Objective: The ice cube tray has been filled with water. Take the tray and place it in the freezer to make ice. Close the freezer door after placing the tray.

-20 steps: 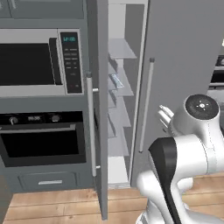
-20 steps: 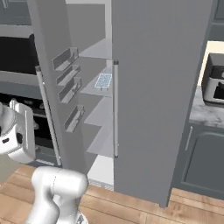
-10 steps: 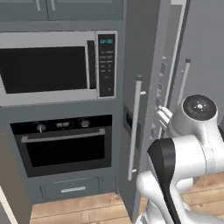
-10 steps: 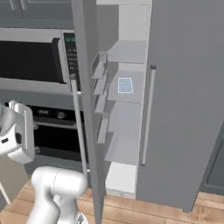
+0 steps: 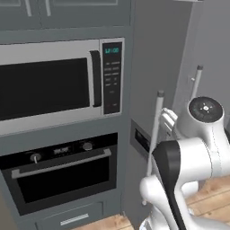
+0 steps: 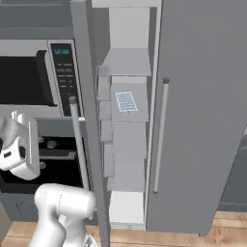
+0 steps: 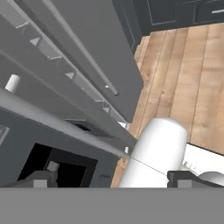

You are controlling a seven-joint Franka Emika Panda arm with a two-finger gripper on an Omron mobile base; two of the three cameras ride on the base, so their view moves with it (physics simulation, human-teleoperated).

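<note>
The freezer door has stayed open at about the same angle: 1 second back it stood wide as well, with the freezer shelves in plain sight from the left base view, while now that view meets its outer face with the dispenser recess, and the shelves are hidden there. Its bar handle now stands just in front of the gripper, close by the fingers; earlier it was well off to the hand's left. From the right base view the door is now seen edge-on, with the ice cube tray seen whole on its shelf. Both base views have shifted as well, so the base has moved.
</note>
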